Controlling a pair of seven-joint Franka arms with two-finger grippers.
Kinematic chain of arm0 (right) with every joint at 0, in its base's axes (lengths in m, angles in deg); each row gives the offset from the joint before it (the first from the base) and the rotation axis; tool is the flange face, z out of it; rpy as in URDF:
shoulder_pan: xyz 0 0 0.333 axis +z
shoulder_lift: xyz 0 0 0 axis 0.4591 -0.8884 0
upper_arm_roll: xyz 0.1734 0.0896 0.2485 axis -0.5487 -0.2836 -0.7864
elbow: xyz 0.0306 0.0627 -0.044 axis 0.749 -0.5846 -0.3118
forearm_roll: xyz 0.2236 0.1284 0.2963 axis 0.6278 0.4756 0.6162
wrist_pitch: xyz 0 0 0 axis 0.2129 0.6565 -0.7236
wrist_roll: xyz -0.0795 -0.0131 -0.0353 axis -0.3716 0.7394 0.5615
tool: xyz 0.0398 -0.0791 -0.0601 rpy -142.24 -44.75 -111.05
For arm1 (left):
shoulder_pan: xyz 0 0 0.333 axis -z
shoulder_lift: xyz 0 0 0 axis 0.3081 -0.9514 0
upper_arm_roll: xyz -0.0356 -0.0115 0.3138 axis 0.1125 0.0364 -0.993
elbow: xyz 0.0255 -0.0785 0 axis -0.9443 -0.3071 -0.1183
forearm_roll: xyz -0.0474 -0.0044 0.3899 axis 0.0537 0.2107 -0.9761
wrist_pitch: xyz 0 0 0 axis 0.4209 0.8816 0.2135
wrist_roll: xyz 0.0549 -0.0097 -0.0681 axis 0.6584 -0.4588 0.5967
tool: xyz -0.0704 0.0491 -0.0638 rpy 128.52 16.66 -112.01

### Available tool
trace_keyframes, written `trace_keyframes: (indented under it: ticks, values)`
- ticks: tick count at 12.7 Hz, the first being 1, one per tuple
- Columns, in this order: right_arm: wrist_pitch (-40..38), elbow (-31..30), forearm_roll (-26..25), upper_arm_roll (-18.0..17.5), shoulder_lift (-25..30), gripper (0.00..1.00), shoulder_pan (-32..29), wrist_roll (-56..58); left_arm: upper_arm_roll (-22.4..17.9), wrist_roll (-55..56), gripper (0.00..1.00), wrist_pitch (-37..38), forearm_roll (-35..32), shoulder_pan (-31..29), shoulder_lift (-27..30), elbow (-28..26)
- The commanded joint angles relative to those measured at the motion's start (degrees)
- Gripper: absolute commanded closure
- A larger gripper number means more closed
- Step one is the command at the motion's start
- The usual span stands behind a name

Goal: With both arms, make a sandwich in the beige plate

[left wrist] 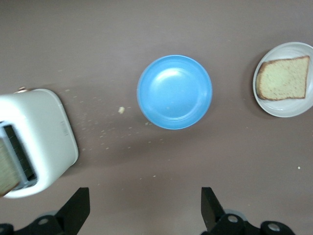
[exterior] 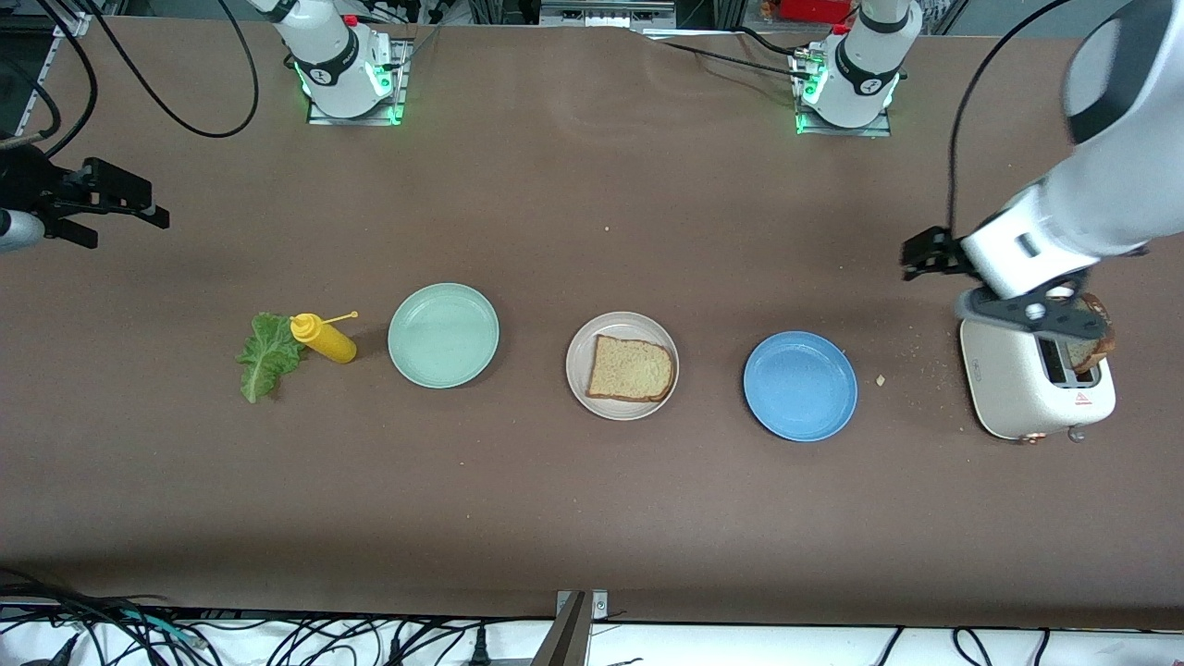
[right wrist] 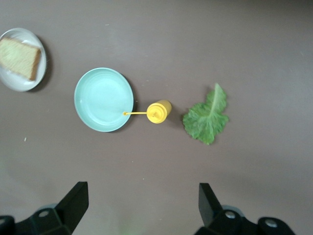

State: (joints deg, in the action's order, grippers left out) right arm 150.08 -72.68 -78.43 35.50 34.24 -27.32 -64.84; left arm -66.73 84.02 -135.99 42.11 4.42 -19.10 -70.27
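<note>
Right now the beige plate (exterior: 622,365) serves as the landmark at mid-table, and on it lies one slice of bread (exterior: 632,369), flat, its rounded top edge turned toward the left arm's end of the table and its long axis running along the table's length. The lettuce leaf (exterior: 267,354) lies on the bare table well toward the right arm's end from that plate, its long axis slanting, stem end nearer the front camera. A yellow squeeze bottle (exterior: 324,338) stands beside the leaf, then comes a mint-green plate (exterior: 443,334) with nothing in it. Toward the left arm's end sits a blue plate (exterior: 800,385), also bare, then a white toaster (exterior: 1029,381) with a second slice (exterior: 1092,347) standing in its slot.

The left gripper (left wrist: 142,208) hangs over the table by the toaster, fingers spread wide, holding nothing. The right gripper (right wrist: 141,205) waits over the table's edge at the right arm's end, fingers likewise apart and empty.
</note>
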Motion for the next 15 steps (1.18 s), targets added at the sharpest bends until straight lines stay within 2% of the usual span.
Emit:
trace_keyframes:
  ticks: [1,3,5,7,8,9,11,12,13,15]
  values:
    - [-0.1,-0.6,4.7,2.2,-0.8,0.0,-0.2,13.9,0.4,-0.1,0.0,1.9,1.1,-2.5,4.1,-1.8]
    - [-0.1,-0.6,9.2,4.1,-2.3,0.0,-0.7,23.5,0.3,-0.1,0.0,3.1,0.6,-2.7,5.5,-2.4]
    - [-0.2,-0.6,10.3,4.5,-3.1,0.0,-1.1,28.9,0.0,-0.1,0.0,4.1,0.3,-2.7,6.6,-2.5]
    - [-1.0,-0.6,14.5,4.6,-4.9,0.0,-2.7,34.2,-1.1,-0.1,0.0,4.9,0.8,-2.2,6.6,-2.5]
    - [-2.2,-0.6,17.1,4.6,-6.0,0.0,-3.8,37.3,-6.0,-0.1,0.0,4.6,1.2,2.3,6.9,-3.2]
    - [-2.8,-0.6,20.3,4.6,-7.9,0.0,-5.3,40.8,-12.7,-0.1,0.0,4.1,2.9,7.9,7.1,-3.6]
    - [-4.2,-0.7,24.5,4.6,-9.8,0.0,-6.6,47.1,-18.3,-3.3,0.0,1.7,6.7,12.2,9.5,-7.0]
    - [-4.6,-0.7,25.7,4.6,-10.2,0.0,-7.4,48.7,-22.3,-4.4,0.0,-2.5,6.8,15.2,12.5,-11.8]
    - [-5.2,-0.6,26.8,4.6,-10.8,0.0,-7.7,51.4,-23.1,-4.4,0.0,-5.1,6.8,15.9,15.5,-15.0]
    - [-7.3,-0.6,29.6,4.6,-12.8,0.0,-8.9,57.8,-21.5,-4.1,0.0,-4.4,5.1,15.5,15.9,-14.8]
